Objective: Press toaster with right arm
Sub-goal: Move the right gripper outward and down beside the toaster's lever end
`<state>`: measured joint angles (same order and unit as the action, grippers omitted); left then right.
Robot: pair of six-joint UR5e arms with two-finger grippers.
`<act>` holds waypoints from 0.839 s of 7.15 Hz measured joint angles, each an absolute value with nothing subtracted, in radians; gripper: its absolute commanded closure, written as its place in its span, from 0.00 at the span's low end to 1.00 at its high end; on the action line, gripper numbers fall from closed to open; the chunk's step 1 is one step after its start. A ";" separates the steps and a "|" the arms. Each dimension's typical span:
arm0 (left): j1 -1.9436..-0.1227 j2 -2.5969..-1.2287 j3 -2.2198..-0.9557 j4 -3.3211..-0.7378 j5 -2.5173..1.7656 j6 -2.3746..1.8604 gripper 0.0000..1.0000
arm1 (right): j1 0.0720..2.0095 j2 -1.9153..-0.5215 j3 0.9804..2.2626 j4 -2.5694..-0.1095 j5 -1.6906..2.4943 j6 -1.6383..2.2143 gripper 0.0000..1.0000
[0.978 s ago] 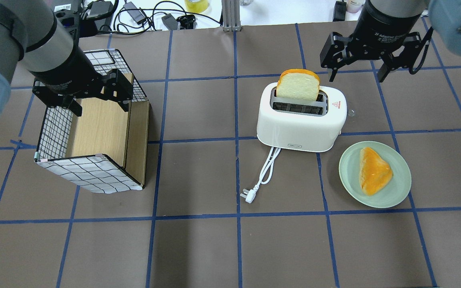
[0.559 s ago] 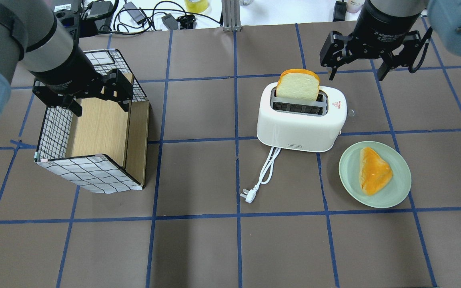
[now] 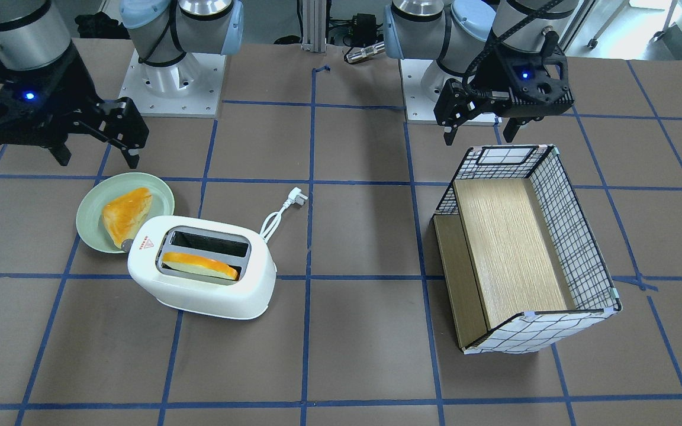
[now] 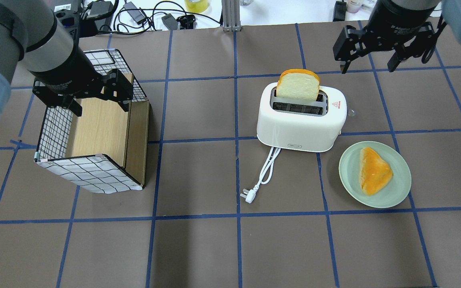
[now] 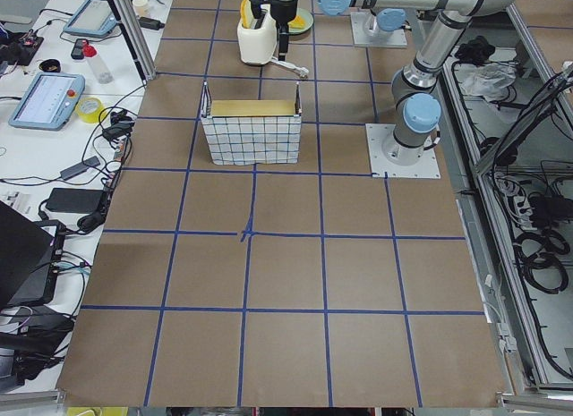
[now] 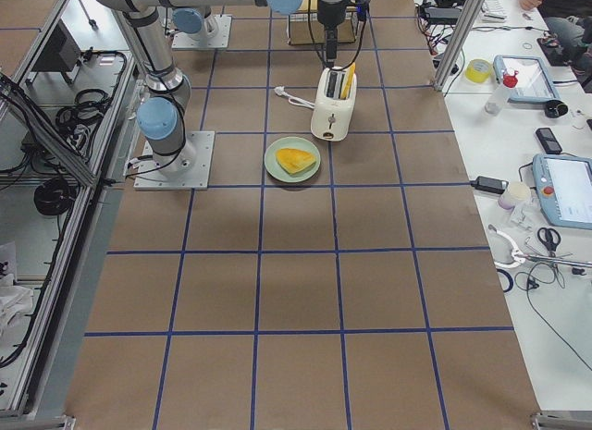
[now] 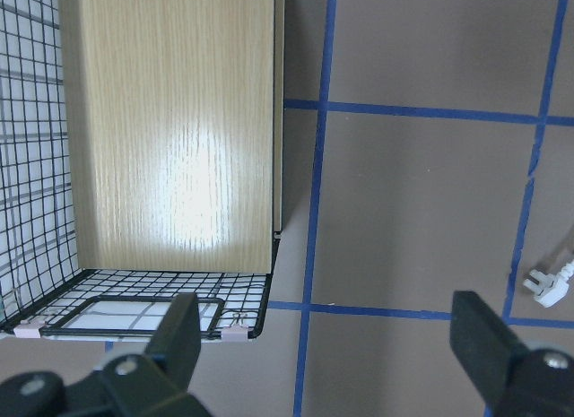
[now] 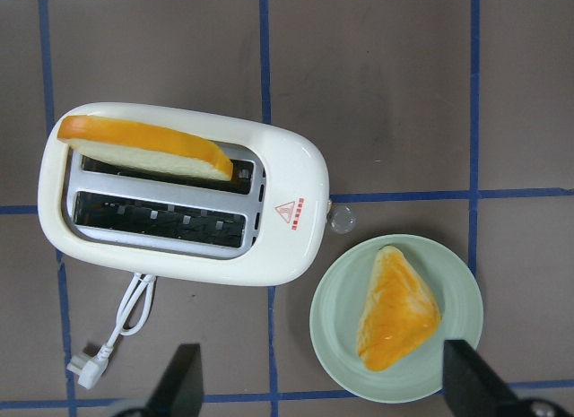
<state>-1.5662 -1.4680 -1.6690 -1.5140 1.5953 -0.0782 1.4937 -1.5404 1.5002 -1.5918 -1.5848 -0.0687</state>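
The white two-slot toaster (image 4: 298,124) stands mid-table with a bread slice (image 4: 297,85) upright in its far slot. Its small grey lever knob (image 4: 351,113) sticks out of the end facing the plate and also shows in the right wrist view (image 8: 342,221). My right gripper (image 4: 368,66) is open and empty. It hangs in the air beyond the toaster's knob end, apart from it. In the front view, the right gripper (image 3: 98,161) is above the plate's far side. My left gripper (image 4: 100,108) is open and empty above the wire basket (image 4: 90,172).
A green plate (image 4: 398,188) with a toasted bread piece (image 4: 374,170) lies on the table close to the toaster's knob end. The toaster's white cord and plug (image 4: 254,188) trail towards the robot's side. Cables and clutter line the table's far edge.
My right gripper has moved up and to the right in the overhead view, farther from the toaster, still open. The left arm, toaster and bread have not moved.
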 measured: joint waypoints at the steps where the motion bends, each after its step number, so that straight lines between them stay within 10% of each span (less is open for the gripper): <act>1: -1.566 -1.468 -1.669 -1.514 1.595 -0.078 0.00 | 1.441 -1.537 1.500 -1.591 -1.569 -0.137 0.66; 3: -1.566 -1.468 -1.669 -1.514 1.595 -0.078 0.00 | 1.358 -1.527 1.506 -1.591 -1.501 -0.213 0.85; 6: -1.566 -1.469 -1.669 -1.514 1.595 -0.078 0.00 | 1.290 -1.497 1.515 -1.597 -1.340 -0.299 0.87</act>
<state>-1.5662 -1.4687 -1.6690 -1.5140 1.5954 -0.0782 1.2903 -1.4971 1.5150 -1.5967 -1.3403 -0.2991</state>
